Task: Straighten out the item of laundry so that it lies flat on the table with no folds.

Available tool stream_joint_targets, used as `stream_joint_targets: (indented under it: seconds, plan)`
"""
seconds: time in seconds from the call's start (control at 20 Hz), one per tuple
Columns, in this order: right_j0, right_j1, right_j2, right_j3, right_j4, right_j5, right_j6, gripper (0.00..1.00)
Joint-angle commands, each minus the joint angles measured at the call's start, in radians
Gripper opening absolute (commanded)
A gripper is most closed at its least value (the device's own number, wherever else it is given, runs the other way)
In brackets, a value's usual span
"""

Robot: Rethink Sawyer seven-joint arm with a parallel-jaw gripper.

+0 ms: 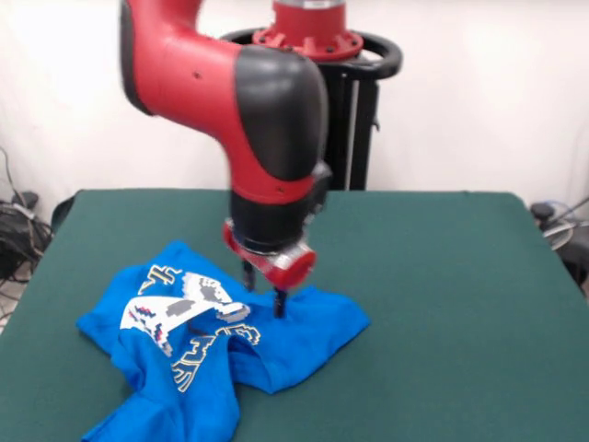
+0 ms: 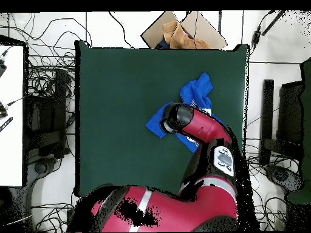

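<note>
The item of laundry [image 1: 276, 350], a bright blue T-shirt with a white pixel print, lies crumpled and folded over itself near the front left of the green table [image 1: 442, 276]. My gripper [image 1: 263, 296] points straight down over the shirt's far middle part, open, with its two dark fingertips [image 1: 279, 306] down at the cloth. In the overhead view the arm's wrist covers the gripper. There the shirt [image 2: 195, 91] shows on both sides of the wrist, toward the right part of the table [image 2: 121, 109].
A cardboard box [image 2: 182, 30] sits beyond the table's top edge in the overhead view. Cables and dark equipment [image 2: 51, 115] surround the table on the floor. The robot's pedestal [image 1: 354, 101] stands behind the far edge.
</note>
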Motion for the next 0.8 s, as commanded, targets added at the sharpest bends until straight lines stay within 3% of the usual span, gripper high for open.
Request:
stream_joint_targets:
  seconds: [0.05,0.3,0.8]
  plan:
    - [-0.078,-0.043,-0.034,0.009,0.013,0.158,0.150,1.00]
    - [-0.082,-0.079,0.050,0.123,0.055,0.123,0.175,1.00]
    - [-0.058,-0.041,0.103,0.150,0.102,-0.009,0.235,1.00]
